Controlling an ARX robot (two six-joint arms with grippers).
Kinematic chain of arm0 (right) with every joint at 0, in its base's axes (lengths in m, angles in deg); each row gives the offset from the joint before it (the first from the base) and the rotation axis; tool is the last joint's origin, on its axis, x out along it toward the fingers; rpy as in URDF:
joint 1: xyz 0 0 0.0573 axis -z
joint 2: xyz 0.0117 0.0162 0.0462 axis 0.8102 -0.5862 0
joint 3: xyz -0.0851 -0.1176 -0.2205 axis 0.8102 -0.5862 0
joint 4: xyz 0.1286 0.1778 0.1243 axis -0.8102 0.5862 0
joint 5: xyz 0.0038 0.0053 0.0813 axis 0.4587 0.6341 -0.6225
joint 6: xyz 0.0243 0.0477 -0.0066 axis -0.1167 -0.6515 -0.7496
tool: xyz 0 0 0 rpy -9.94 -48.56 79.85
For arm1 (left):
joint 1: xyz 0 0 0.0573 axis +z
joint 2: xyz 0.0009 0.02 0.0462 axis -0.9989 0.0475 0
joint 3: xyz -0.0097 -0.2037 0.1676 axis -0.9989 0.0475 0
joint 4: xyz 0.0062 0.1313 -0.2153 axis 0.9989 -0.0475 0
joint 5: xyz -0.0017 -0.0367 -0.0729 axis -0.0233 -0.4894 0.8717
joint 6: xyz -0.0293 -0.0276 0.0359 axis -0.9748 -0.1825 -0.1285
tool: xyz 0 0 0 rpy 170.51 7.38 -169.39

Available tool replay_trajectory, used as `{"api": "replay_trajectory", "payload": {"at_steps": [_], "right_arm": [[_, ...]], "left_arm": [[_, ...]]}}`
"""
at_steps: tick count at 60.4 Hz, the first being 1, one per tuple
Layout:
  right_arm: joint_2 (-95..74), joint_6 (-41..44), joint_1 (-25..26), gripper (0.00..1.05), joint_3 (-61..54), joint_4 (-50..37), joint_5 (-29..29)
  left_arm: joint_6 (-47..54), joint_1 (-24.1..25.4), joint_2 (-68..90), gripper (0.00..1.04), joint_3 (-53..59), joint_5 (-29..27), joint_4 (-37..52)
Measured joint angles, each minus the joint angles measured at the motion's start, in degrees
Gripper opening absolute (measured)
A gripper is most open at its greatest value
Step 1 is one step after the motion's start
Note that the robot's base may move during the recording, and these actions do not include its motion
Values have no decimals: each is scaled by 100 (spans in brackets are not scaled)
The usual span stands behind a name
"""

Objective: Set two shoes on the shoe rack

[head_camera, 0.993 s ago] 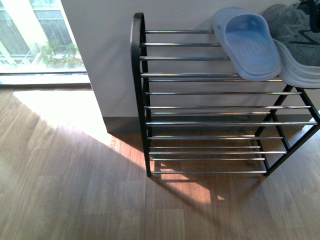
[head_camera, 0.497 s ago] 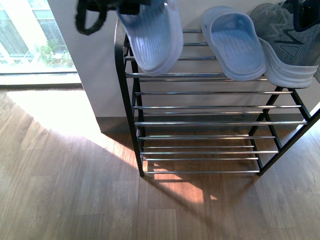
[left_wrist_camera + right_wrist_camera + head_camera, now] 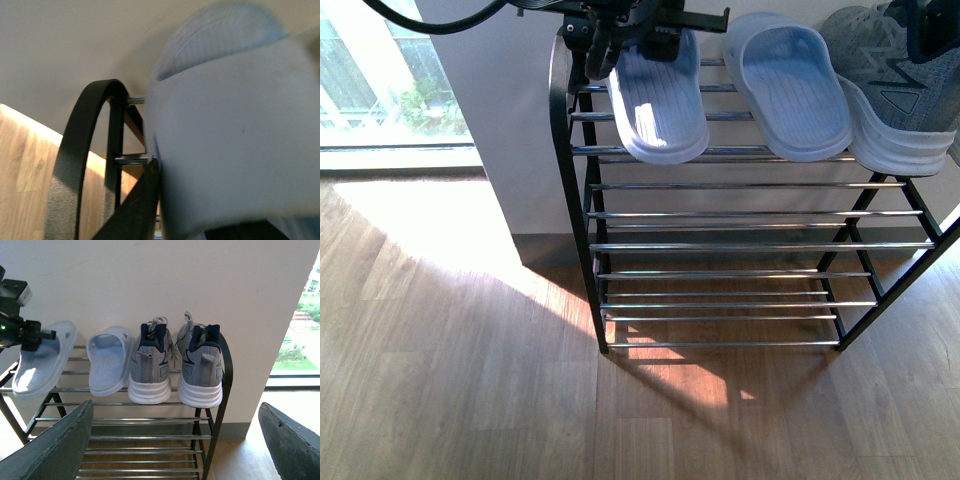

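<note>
You see two pale blue rubber slides side by side: the left slide (image 3: 657, 105) is tilted in the left gripper with its heel toward you, the right slide (image 3: 790, 85) just beside it. Below, sunlight (image 3: 440, 225) falls across the wood floor (image 3: 470, 380), and a window (image 3: 380, 70) shows greenery outside.

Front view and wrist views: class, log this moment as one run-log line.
left gripper: letting go of left slide, over top tier | right gripper: open | two sneakers and second slide on shoe rack

No legible text or labels.
</note>
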Motion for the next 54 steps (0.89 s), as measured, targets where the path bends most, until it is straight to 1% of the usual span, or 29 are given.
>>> {"api": "replay_trajectory", "payload": {"at_steps": [2,7,12,14,17,19,24,25,29,54], "right_arm": [[0,-2,0,96,0,0,0],[0,-2,0,96,0,0,2],[0,0,0,96,0,0,0],[0,-2,0,96,0,0,0],[0,-2,0,96,0,0,0],[0,0,0,96,0,0,0],[0,-2,0,96,0,0,4],[0,0,0,96,0,0,2],[0,0,0,96,0,0,-4],[0,-2,0,96,0,0,-2]], "left_arm": [[2,-20,-50,38,55,-4,52],[-92,-76,-444,52,422,125,201],[-116,-111,-960,65,931,125,501],[-114,-122,-1224,70,1178,103,654],[-109,-129,-1716,79,1641,-81,929],[-109,-129,-1908,83,1821,-136,1005],[-107,-127,-2406,96,2159,-208,1073],[-107,-125,-2457,97,2170,-214,1086],[-109,-118,-2500,95,2186,-225,1093],[-109,-118,-2398,95,2308,-195,1093]]}}
